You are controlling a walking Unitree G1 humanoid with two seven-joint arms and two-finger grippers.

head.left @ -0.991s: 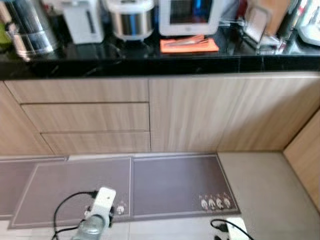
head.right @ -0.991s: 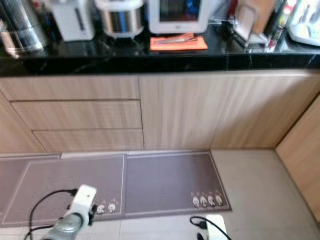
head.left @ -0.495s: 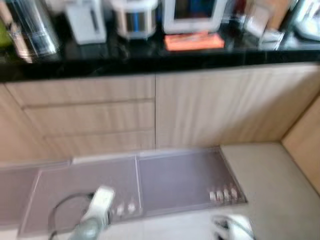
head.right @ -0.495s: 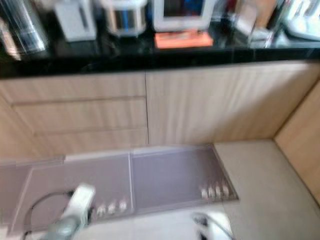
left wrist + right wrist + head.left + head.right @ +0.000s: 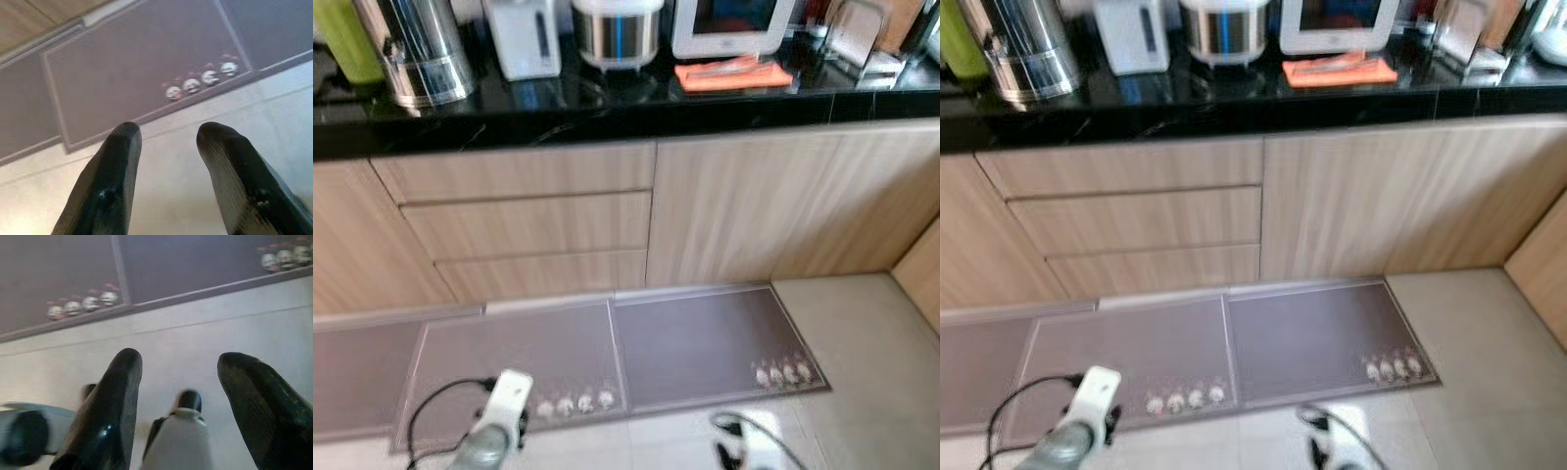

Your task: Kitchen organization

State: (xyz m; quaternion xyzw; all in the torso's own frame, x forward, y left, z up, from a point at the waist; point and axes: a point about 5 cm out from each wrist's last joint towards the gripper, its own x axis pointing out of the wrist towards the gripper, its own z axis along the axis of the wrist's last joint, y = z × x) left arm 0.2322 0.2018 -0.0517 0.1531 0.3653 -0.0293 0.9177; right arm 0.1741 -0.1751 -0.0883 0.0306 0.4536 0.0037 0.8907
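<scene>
Since the earlier frames the whole scene is shifted to the right, which is read as a turn of the camera and not as a move of the things; the blur is also gone. A long black countertop [image 5: 607, 103] is seen above pale wooden drawers [image 5: 529, 223] and a cabinet door [image 5: 744, 211], with grey floor mats [image 5: 690, 343] laid along their foot. On the counter a steel urn [image 5: 416, 49], a white toaster [image 5: 522, 37], a rice cooker [image 5: 617, 29], a white-framed appliance [image 5: 732, 22] and an orange cloth [image 5: 734, 74] are set in a row. Both arms are hung low over the floor: the left gripper [image 5: 166, 142] is held half open and empty, and the right gripper [image 5: 178, 377] is likewise spread with nothing gripped. The approach is best finished squarely before the counter, the arms being raised only once the walk is ended.
</scene>
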